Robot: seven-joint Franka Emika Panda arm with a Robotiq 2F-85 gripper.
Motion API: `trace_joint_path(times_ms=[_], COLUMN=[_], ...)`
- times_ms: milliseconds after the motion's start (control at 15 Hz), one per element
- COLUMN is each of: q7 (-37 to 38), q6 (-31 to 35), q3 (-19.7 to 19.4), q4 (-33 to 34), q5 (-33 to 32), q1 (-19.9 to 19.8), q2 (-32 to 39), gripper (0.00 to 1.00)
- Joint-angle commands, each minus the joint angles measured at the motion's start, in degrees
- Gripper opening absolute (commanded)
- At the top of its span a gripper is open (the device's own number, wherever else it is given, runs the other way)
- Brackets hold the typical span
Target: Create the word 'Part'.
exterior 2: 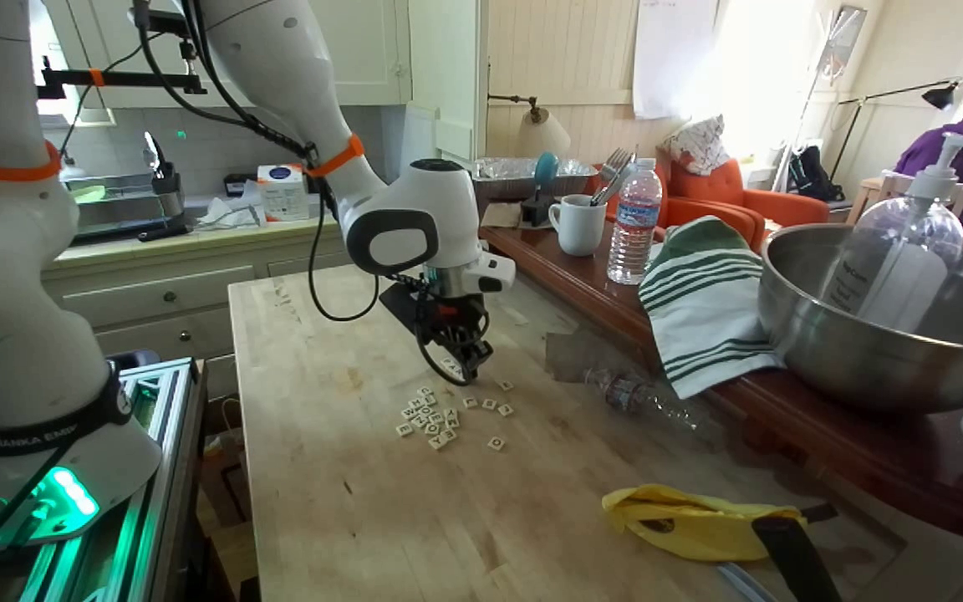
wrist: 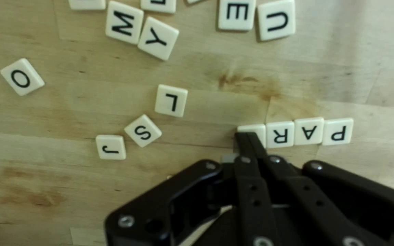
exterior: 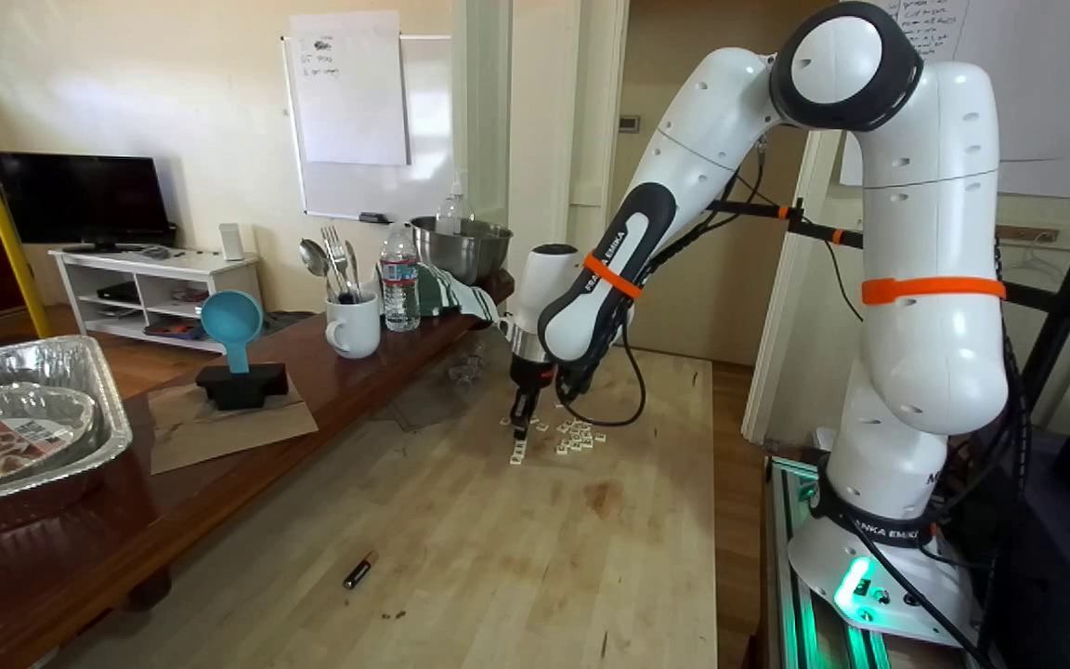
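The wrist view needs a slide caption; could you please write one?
Closed black pincer partly hiding the fourth square cream tile in a row beginning PAR.

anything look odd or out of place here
Yes: what looks like a clear plastic bottle lies on its side, while the water bottle stands upright. A battery lies loose on the table, away from the letters. Brown marks stain the wood. The tile row looks only slightly uneven.
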Motion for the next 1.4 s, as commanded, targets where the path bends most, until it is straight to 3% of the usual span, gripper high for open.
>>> trace_joint_path(times_ms=[0,1333], q7=[2.54,3.59], q6=[-2.50,-1.95], q3=[-0.31,-0.35], q4=[-0.10,-4.02], q5=[-1.27,-1.43], q1=[1.61,2.65], q2=[2.04,-5.62], gripper=[0.00,0.00])
